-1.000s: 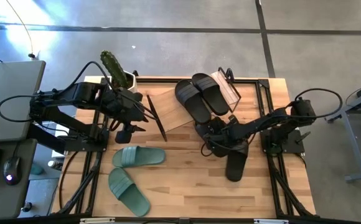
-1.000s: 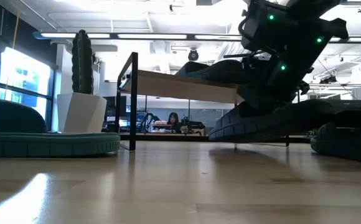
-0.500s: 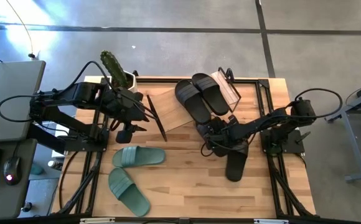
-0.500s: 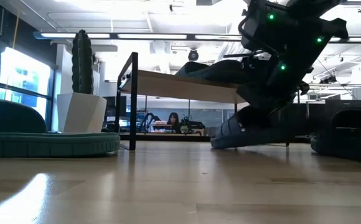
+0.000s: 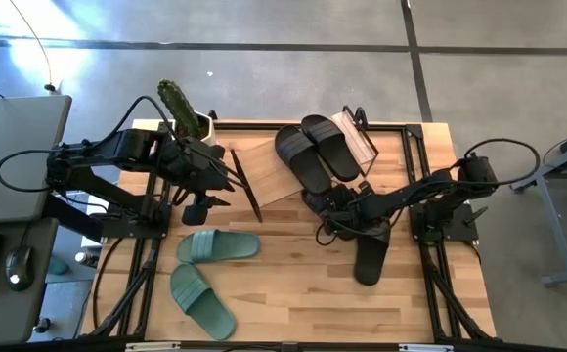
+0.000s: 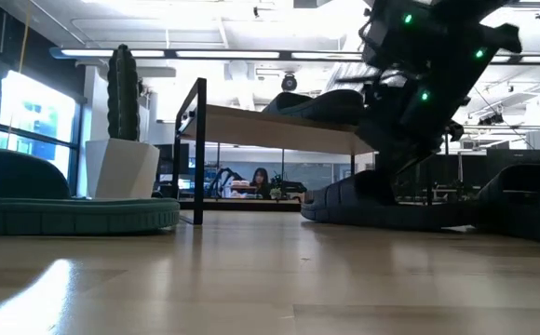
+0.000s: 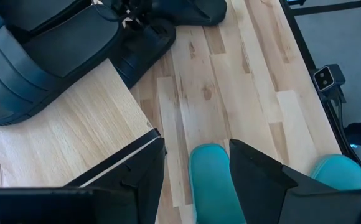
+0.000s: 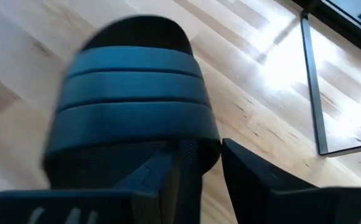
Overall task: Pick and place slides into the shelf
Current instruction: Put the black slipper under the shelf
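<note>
Change: since a second before, we saw the black slide under the right gripper drop from a slight tilt to lie nearly flat on the table; everything else kept its place.
Left arm: it waited at the table's left, its left gripper (image 5: 208, 198) hovering over bare wood between the shelf and the nearer green slide; in its wrist view the two fingers (image 7: 258, 171) stood parted with nothing between them.
Cactus pot: the white pot (image 5: 203, 123) with its cactus stood at the back left corner, beside the left arm.
Green slides: one green slide (image 5: 218, 245) lay crosswise in front of the left gripper, the other green slide (image 5: 201, 297) lay nearer the front edge, the two close but apart.
Shelf: the wooden shelf (image 5: 268, 172) sat at the back middle of the table (image 5: 293, 303), turned at an angle.
Slides on the shelf: two black slides (image 5: 315, 149) rested side by side on its top board, toward its right end.
Right gripper: the right gripper (image 5: 334, 217) was low over the table just in front of the shelf's right end; its fingers (image 8: 255, 174) straddled the strap end of a black slide (image 8: 131, 106), but we could not tell whether they pinched it.
Last black slide: another black slide (image 5: 370, 256) lay on the table just in front of the right gripper, heel toward the front.
</note>
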{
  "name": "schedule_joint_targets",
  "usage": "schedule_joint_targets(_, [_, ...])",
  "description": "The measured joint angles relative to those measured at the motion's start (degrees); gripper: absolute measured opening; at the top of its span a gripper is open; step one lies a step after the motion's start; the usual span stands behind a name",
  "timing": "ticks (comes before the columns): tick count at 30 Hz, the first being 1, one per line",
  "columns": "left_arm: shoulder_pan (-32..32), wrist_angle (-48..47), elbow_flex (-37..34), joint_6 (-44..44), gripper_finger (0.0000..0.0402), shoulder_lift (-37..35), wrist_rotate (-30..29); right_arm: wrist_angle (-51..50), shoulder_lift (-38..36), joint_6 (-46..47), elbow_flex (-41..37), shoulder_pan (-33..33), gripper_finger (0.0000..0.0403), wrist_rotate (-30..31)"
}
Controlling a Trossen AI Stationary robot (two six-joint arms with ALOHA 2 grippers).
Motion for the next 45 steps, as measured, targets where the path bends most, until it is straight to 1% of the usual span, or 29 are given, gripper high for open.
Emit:
schedule_joint_targets(5, [0.0, 0.0, 0.0, 0.0, 0.0166, 0.0, 0.0, -1.9, -4.2, 1.8, 0.0, 3.0, 0.0108, 0.0])
schedule_joint_targets(10, [0.0, 0.0, 0.0, 0.0, 0.0166, 0.0, 0.0, -7.7, -8.3, 10.3, 0.0, 7.4, 0.0108, -1.8])
schedule_joint_targets(13, [0.0, 0.0, 0.0, 0.0, 0.0166, 0.0, 0.0, -8.2, -11.3, 14.5, 0.0, 10.5, 0.0108, -4.6])
schedule_joint_targets(17, [0.0, 0.0, 0.0, 0.0, 0.0166, 0.0, 0.0, -6.8, -15.9, 17.7, 0.0, 14.5, 0.0103, -10.8])
schedule_joint_targets(20, [0.0, 0.1, 0.0, 0.0, 0.0166, 0.0, 0.0, -6.9, -18.6, 21.6, 0.0, 17.5, 0.0078, -12.4])
schedule_joint_targets(23, [0.0, 0.0, 0.0, 0.0, 0.0166, 0.0, 0.0, -7.3, -19.6, 25.2, 0.0, 19.9, 0.0029, -14.9])
schedule_joint_targets(25, [0.0, 0.0, 0.0, 0.0, 0.0166, 0.0, 0.0, -6.8, -19.5, 27.1, 0.0, 21.4, 0.0008, -16.6])
schedule_joint_targets(28, [0.0, 0.0, 0.0, 0.0, 0.0166, 0.0, 0.0, -5.2, -18.1, 30.6, 0.0, 23.3, 0.0015, -14.3])
schedule_joint_targets(30, [0.0, 0.0, 0.0, 0.0, 0.0166, 0.0, 0.0, -5.7, -16.5, 32.0, 0.0, 23.9, 0.0009, -13.9])
schedule_joint_targets(32, [0.0, 0.0, 0.0, 0.3, 0.0166, 0.0, 0.0, -6.1, -14.2, 33.1, 0.0, 23.9, 0.0002, -14.4])
schedule_joint_targets(35, [0.0, 0.0, 0.0, 1.0, 0.0166, 0.0, 0.0, -3.7, -10.8, 33.2, 0.0, 23.7, 0.0002, -14.5])
schedule_joint_targets(40, [0.0, 0.0, 0.0, 1.0, 0.0166, 0.0, 0.0, -3.0, -5.5, 34.3, 0.1, 22.4, 0.0, -15.4])
schedule_joint_targets(42, [0.0, 0.0, 0.0, 1.0, 0.0166, 0.0, 0.0, -4.4, -3.7, 34.8, 0.8, 22.0, 0.0, -15.5])
schedule_joint_targets(45, [0.0, 0.0, 0.0, 1.0, 0.0166, 0.0, 0.0, -9.3, -1.5, 36.0, 3.0, 21.4, 0.0, -16.4])
